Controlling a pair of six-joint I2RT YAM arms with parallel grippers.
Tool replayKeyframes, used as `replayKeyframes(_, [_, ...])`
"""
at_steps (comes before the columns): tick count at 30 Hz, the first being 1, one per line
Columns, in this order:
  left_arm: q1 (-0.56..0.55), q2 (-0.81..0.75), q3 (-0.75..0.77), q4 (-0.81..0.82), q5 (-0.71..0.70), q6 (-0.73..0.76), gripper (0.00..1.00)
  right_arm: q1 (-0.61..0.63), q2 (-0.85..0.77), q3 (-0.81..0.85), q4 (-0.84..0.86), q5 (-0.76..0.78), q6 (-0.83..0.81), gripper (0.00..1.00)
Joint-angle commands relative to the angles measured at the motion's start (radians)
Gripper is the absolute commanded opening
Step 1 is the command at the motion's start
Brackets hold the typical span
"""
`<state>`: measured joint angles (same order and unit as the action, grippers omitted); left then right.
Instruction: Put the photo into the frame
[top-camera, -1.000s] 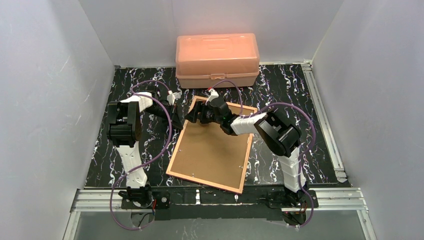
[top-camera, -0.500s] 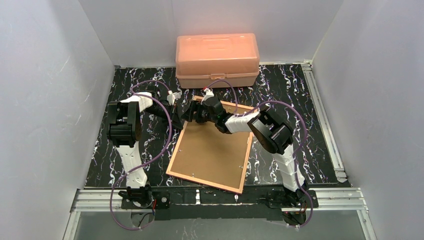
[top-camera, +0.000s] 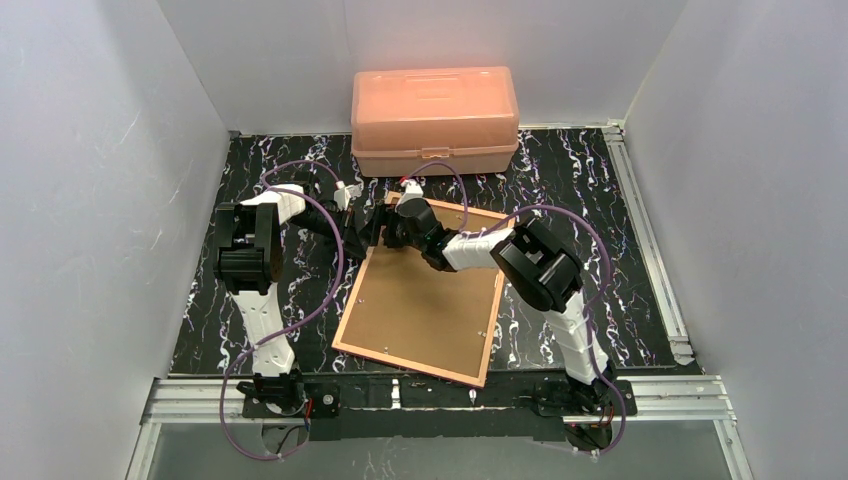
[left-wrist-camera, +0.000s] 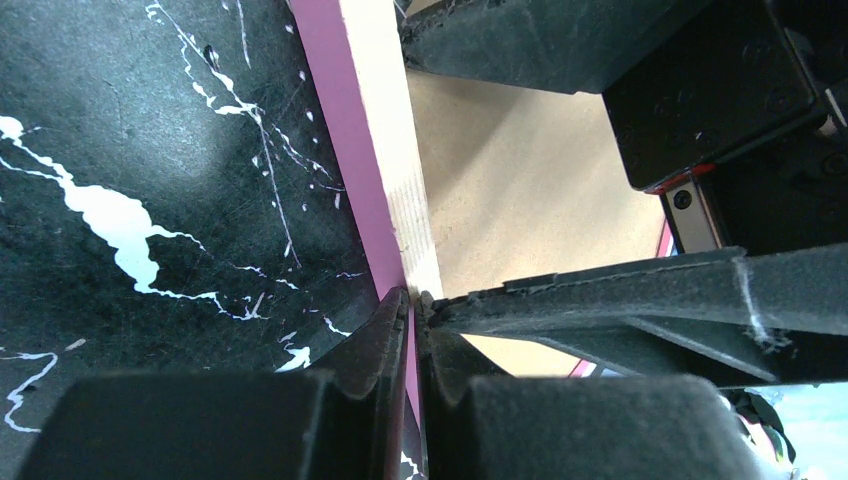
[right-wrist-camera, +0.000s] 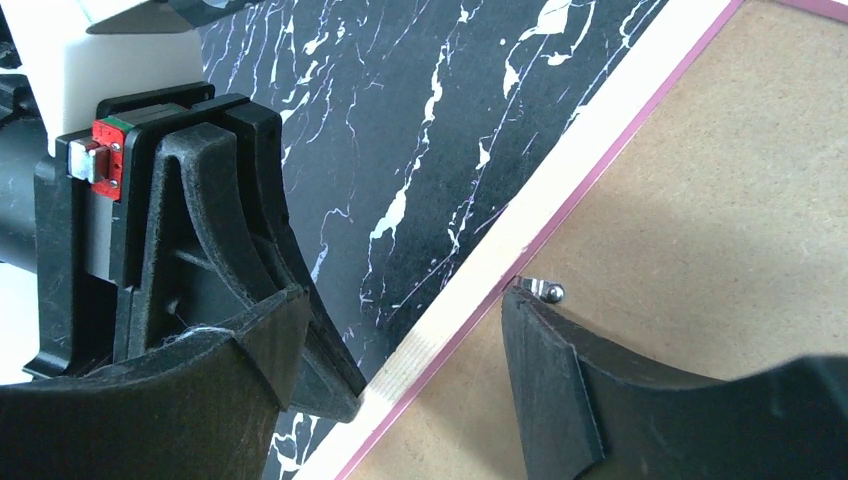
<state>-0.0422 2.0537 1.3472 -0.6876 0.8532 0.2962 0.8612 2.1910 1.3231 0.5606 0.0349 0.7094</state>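
Observation:
The frame (top-camera: 350, 330) lies face down, its brown backing board (top-camera: 420, 300) up. My left gripper (top-camera: 364, 238) is shut on the frame's left edge near the far corner; in the left wrist view its fingertips (left-wrist-camera: 395, 310) pinch the pink lip (left-wrist-camera: 340, 140). My right gripper (top-camera: 393, 226) stands open astride that same edge (right-wrist-camera: 470, 280). One of its fingers (right-wrist-camera: 270, 330) is over the table. The other (right-wrist-camera: 545, 360) is on the backing board, against a small metal tab (right-wrist-camera: 548, 291). The photo is hidden; a pale blue sliver (left-wrist-camera: 815, 445) may be it.
A salmon-pink lidded box (top-camera: 434, 118) stands at the back, just beyond the frame's far corner. The black marbled table (top-camera: 560, 170) is walled on three sides, with metal rails (top-camera: 640, 220) along the right and near edges. Purple cables loop over both arms.
My right arm has swung left along the frame's far end toward the left gripper, its jaws narrowing slightly. The left arm and the frame have not moved.

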Motion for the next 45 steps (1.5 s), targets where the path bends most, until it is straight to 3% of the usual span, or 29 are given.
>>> replayKeyframes(1, [-0.016, -0.021, -0.034, -0.048, -0.006, 0.032, 0.03, 0.007, 0.034, 0.033, -0.04, 0.083, -0.027, 0.79])
replayKeyframes(19, [-0.028, -0.024, -0.048, -0.052, 0.008, 0.043, 0.03, 0.007, 0.046, -0.002, 0.037, 0.17, -0.041, 0.78])
replayKeyframes(26, [-0.023, -0.046, -0.049, -0.088, 0.015, 0.06, 0.03, 0.009, -0.038, 0.022, 0.067, -0.023, -0.03, 0.82])
replayKeyframes(30, [0.008, -0.088, -0.03, -0.155, 0.04, 0.093, 0.03, 0.007, -0.183, 0.011, -0.029, -0.084, -0.053, 0.87])
replayKeyframes(35, [0.04, -0.147, -0.03, -0.251, -0.003, 0.204, 0.04, -0.052, -0.447, -0.117, -0.23, 0.055, -0.095, 0.98])
replayKeyframes(45, [-0.013, -0.226, -0.211, -0.173, -0.254, 0.384, 0.05, -0.326, -0.836, -0.465, -0.661, 0.262, -0.086, 0.99])
